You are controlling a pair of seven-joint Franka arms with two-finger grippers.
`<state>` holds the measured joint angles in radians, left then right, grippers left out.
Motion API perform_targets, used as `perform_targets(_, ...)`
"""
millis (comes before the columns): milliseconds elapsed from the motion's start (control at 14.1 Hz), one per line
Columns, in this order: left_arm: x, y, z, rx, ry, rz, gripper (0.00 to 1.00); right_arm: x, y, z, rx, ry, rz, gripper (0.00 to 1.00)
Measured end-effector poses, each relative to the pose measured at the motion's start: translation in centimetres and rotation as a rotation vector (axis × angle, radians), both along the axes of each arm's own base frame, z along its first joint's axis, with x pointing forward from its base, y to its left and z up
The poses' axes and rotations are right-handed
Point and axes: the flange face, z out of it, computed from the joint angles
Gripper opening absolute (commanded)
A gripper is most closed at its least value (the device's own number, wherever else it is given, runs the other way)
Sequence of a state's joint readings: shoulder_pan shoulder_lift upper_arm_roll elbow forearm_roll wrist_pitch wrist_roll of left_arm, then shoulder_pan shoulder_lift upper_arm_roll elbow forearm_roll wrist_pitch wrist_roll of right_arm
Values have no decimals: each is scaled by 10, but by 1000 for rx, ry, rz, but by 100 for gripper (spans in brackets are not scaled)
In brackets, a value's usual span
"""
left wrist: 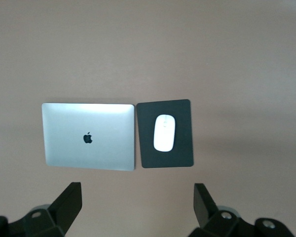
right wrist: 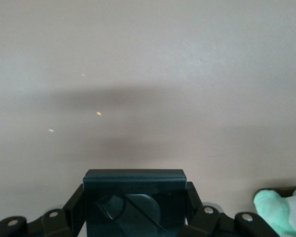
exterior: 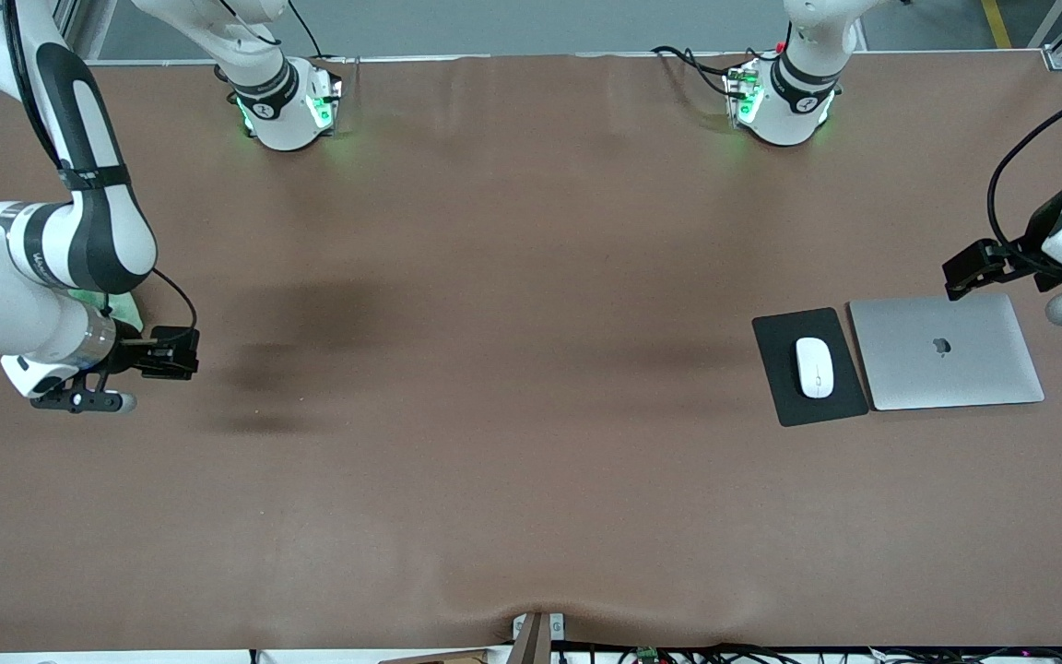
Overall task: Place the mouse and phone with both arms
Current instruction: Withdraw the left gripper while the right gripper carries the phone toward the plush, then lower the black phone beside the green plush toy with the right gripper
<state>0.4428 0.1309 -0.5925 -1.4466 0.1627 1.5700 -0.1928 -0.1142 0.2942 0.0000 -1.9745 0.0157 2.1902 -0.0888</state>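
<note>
White mouse (exterior: 814, 366) on pad (exterior: 808, 366), left gripper (left wrist: 138, 205) open above, right gripper (right wrist: 134, 200) apparently clamping phone (right wrist: 134, 202).

The mouse (exterior: 814, 367) is lying on the pad (exterior: 784, 397), at the left arm's end of the surface (exterior: 513, 415). The laptop (exterior: 946, 352) is lying just beside the pad, closer to that end. The phone (right wrist: 134, 202) is sitting in the right end effector (exterior: 167, 353), over the right arm's end.
</note>
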Motion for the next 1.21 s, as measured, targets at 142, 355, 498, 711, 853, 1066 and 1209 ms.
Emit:
perform_targets(142, -6, 1, 11, 2, -13, -4, 100, -18, -16, -24, 2, -8, 28, 0)
perform_targets(355, -19, 3, 22, 12, 5, -24, 100, -38, -34, -51, -2, -46, 76, 0)
perform_targets(498, -25, 1, 25, 20, 14, -29, 100, -48, -51, -62, -1, -49, 97, 0)
perform_targets(711, -32, 1, 22, 21, 25, -27, 100, -56, -66, -78, 5, -29, 87, 0)
perform_targets(853, -40, 1, 22, -1, 30, -22, 100, -58, -69, -95, 6, -22, 78, 0)
perform_targets(1066, -48, 2, 26, -2, 27, -19, 100, -61, -71, -120, 6, -5, 37, 1)
perform_targets(1209, -49, 2, 26, -2, 27, -18, 100, -62, -75, -129, -2, -5, 30, 1)
